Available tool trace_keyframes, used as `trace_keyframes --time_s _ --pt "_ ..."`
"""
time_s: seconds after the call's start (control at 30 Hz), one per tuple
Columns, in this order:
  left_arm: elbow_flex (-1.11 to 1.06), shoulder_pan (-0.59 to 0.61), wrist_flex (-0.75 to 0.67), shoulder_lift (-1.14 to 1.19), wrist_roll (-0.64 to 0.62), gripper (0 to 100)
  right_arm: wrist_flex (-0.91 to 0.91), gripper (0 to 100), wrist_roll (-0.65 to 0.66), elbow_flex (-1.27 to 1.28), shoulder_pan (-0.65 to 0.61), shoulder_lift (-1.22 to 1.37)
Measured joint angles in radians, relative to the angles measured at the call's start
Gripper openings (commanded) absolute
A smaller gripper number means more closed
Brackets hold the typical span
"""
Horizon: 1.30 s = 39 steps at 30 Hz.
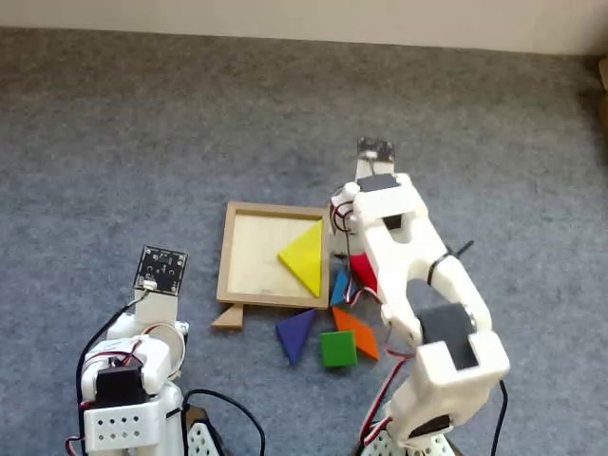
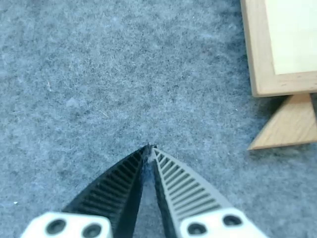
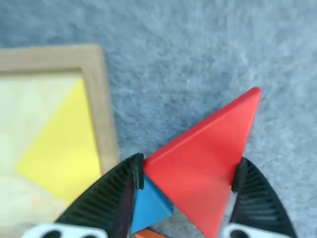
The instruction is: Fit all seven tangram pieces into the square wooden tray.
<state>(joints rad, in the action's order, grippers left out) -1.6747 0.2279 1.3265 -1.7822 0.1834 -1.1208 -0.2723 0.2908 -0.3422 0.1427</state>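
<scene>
My right pincer (image 3: 189, 167) grasps the large red triangular piece (image 3: 208, 148) just beside the rim of the square wooden tray (image 3: 101, 99).
The jaws pinch slanted edges, so I judge it could squirm out or twist. The small blue triangular piece (image 3: 151, 208) beneath might get dragged, and a tilted corner could catch the rim or nudge the yellow triangular piece (image 3: 64, 148) lying inside the tray. My left pincer (image 2: 150, 148) sits clenched and empty over the grey worktop (image 2: 99, 74).

Wooden tray (image 1: 228, 256) flat, yellow tri (image 1: 304, 256) inside; red tri (image 1: 363, 272), blue pc (image 1: 339, 286) at tray's right rim; purple tri (image 1: 295, 331), green sq (image 1: 338, 349), orange pc (image 1: 356, 331), wood tri (image 1: 228, 317) off its near edge.
</scene>
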Motion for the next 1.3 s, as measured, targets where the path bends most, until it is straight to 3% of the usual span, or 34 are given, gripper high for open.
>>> trace_keyframes --time_s 0.57,0.67,0.8,1.03,1.3 --pt "0.000 0.000 0.000 0.000 0.000 1 -0.005 22.8 0.230 0.081 0.000 -0.242" --pt "0.000 0.000 0.000 0.000 0.000 1 -0.005 25.9 0.209 0.081 0.000 -0.242" --pt "0.000 0.000 0.000 0.000 0.000 1 -0.005 37.8 0.104 0.080 0.002 -0.201" --pt "0.000 0.000 0.000 0.000 0.000 1 -0.005 37.5 0.084 0.029 0.002 0.043" --pt "0.000 0.000 0.000 0.000 0.000 1 -0.005 37.5 0.084 -0.021 0.002 0.114"
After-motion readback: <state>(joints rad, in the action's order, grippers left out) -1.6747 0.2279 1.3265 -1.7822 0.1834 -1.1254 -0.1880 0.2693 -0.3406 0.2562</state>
